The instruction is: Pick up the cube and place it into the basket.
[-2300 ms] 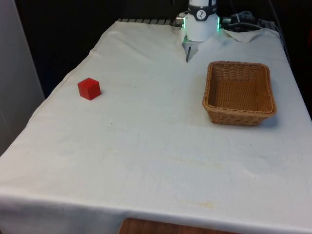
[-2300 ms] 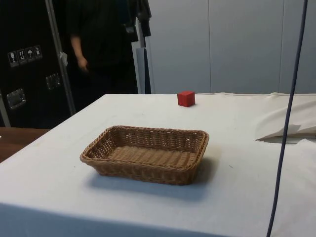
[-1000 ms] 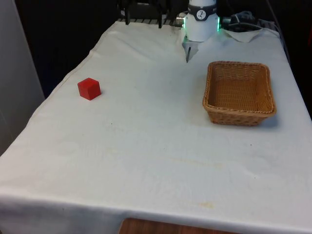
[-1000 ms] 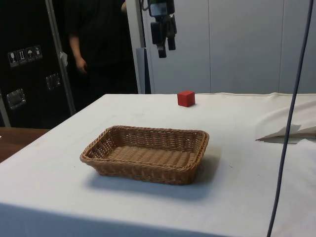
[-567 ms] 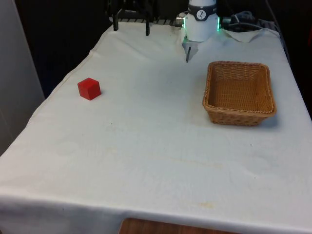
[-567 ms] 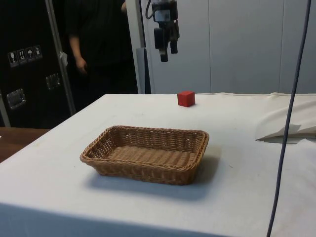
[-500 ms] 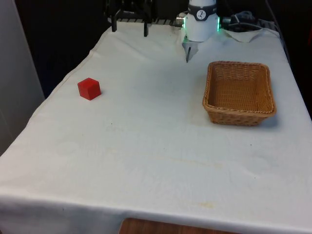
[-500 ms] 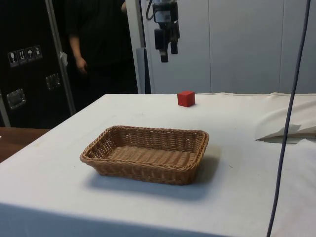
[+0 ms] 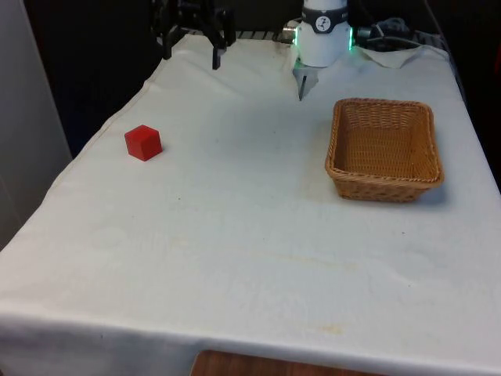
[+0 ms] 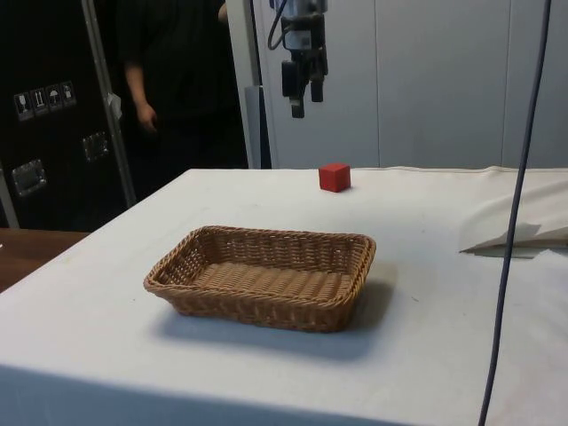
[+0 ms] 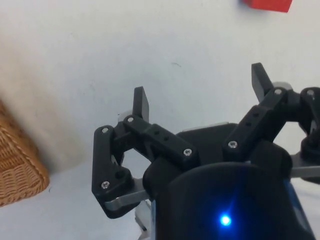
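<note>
The wicker basket (image 9: 384, 149) sat nearest, at two o'clock on the white cloth (image 9: 250, 235). The red cube (image 9: 143, 142) lay at nine o'clock, well apart from it. The gripper (image 9: 190, 47) hung farthest, at eleven o'clock, fingers (image 11: 141, 102) spread wide, empty. No writing was legible.

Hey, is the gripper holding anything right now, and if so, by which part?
Nothing is held. The gripper is open and empty, up in the air above the table. The red cube sits untouched on the white cloth, apart from the wicker basket.
</note>
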`<state>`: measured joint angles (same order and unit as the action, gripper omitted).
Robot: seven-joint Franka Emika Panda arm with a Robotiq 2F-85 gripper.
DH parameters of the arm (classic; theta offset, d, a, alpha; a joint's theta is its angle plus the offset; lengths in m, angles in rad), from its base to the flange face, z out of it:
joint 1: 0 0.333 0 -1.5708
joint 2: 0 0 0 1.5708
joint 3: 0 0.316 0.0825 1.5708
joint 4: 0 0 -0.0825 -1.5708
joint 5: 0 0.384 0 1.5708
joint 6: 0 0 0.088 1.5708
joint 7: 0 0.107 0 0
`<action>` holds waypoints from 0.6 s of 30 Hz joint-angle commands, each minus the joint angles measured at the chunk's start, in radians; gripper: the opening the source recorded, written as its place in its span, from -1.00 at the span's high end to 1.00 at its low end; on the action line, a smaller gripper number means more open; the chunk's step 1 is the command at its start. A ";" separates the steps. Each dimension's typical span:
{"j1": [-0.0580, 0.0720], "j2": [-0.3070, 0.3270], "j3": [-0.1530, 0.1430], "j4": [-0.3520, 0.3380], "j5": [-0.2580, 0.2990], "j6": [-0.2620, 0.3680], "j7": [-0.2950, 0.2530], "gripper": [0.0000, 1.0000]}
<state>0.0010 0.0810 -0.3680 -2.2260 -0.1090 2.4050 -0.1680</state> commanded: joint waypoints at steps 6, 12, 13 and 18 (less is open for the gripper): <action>0.000 0.013 -0.010 -0.001 -0.007 0.027 0.035 -1.00; -0.001 0.028 -0.015 -0.001 -0.006 0.039 0.071 -1.00; -0.001 0.030 -0.016 -0.001 -0.006 0.041 0.076 -1.00; -0.002 0.051 -0.027 -0.002 -0.004 0.070 0.088 -1.00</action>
<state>0.0010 0.1240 -0.3920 -2.2270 -0.1090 2.4540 -0.0880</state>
